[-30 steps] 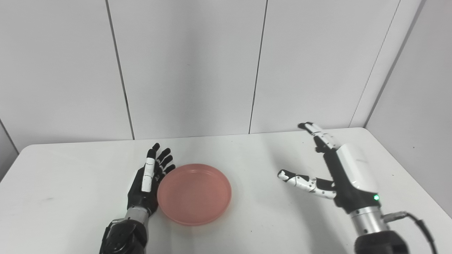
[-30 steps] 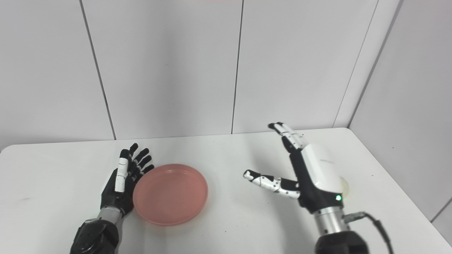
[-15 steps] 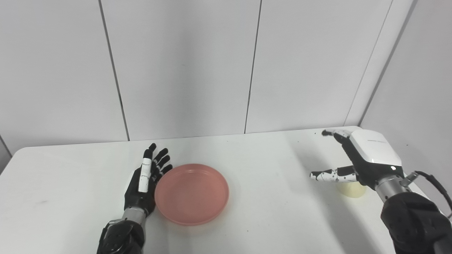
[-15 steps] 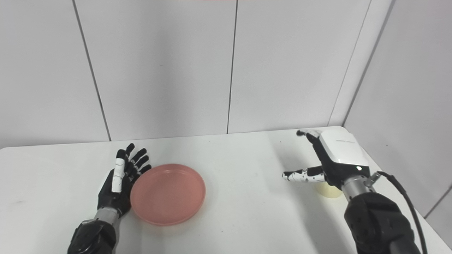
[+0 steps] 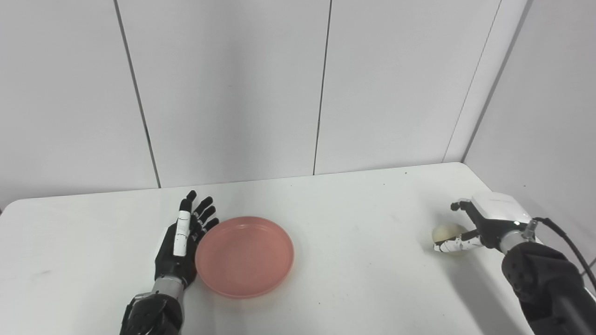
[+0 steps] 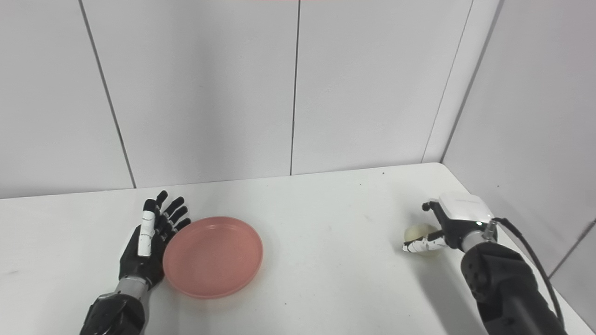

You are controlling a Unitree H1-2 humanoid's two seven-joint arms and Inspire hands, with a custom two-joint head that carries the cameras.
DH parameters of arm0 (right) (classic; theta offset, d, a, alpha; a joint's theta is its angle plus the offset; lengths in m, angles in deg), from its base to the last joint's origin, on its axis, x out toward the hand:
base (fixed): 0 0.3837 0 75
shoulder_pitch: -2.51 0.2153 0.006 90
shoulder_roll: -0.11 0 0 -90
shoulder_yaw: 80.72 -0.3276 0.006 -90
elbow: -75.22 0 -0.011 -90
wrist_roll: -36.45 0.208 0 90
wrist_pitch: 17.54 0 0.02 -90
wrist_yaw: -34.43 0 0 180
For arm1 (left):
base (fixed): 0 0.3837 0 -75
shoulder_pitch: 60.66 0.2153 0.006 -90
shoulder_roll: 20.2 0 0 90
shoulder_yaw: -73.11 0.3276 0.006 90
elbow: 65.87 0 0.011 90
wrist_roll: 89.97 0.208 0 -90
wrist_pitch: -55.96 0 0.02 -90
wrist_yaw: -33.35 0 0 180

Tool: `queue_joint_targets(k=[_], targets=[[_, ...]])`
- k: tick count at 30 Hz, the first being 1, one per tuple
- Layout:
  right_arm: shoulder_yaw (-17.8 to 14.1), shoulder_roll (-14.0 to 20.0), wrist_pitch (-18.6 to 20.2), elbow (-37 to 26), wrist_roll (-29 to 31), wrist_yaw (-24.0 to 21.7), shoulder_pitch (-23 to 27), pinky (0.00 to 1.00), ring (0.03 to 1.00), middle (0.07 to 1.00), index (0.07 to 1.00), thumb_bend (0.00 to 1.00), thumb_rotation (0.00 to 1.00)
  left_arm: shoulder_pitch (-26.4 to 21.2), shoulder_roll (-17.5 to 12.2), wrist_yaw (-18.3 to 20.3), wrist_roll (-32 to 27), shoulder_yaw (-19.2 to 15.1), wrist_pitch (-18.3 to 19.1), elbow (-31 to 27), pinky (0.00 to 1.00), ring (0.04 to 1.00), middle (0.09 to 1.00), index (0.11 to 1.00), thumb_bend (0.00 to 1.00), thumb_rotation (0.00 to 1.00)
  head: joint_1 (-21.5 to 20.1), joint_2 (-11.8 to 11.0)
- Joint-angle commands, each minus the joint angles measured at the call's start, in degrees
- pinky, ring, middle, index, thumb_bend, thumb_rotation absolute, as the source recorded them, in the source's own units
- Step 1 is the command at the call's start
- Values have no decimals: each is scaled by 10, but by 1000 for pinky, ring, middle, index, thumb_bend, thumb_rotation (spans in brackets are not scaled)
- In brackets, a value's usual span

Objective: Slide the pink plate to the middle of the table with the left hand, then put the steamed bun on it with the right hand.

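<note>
The pink plate [image 5: 244, 255] lies on the white table [image 5: 354, 223], left of the middle. My left hand [image 5: 181, 242] is open, fingers straight, its edge against the plate's left rim; it also shows in the right eye view [image 6: 148, 242]. The pale steamed bun [image 5: 444, 232] sits near the table's right edge. My right hand [image 5: 484, 222] is around the bun from the right, thumb under its front and fingers over its far side, not clearly closed. In the right eye view the bun [image 6: 418, 232] shows beside that hand [image 6: 454, 222].
The table's right edge [image 5: 535, 242] runs to the right of the bun, beyond my right hand, with grey wall panels [image 5: 298, 83] at the back and right. A black cable [image 5: 565, 242] loops from my right wrist.
My right hand moved right and down to the bun and now cups it. The camera panned right, so the plate and left hand shifted left in the picture; they did not move.
</note>
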Motion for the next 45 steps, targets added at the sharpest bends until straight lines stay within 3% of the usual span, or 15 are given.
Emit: queue_joint_targets(k=[1,13,20,25,29,34,45], targets=[[-1,26,-13,7,6,35,28,862,874,845,801,1000,613,18,1,-3,-4,0,30,19,869,923,913,1000,904,861,0,1],[23,41,-22,91,56,87,39,861,887,866,803,1000,621,20,-2,-1,-1,3,33,15,862,924,917,1000,893,861,1,4],[37,40,-39,108,75,136,33,744,850,853,815,1000,630,22,-3,3,-4,4,38,12,858,918,926,1000,882,860,2,5],[40,40,-49,123,97,157,34,650,770,805,799,1000,600,23,-2,3,-4,3,42,8,859,909,919,1000,884,844,2,6],[42,43,-46,130,120,146,42,551,671,751,790,1000,567,22,-1,2,-3,3,42,9,848,896,912,994,880,848,3,7],[52,47,-53,129,143,138,44,413,490,587,711,990,425,23,2,-1,-7,0,49,4,838,879,902,989,892,825,4,9],[99,68,-4,133,143,65,59,330,414,509,608,878,256,26,-5,12,-14,3,61,-5,825,877,901,999,886,812,6,15]])
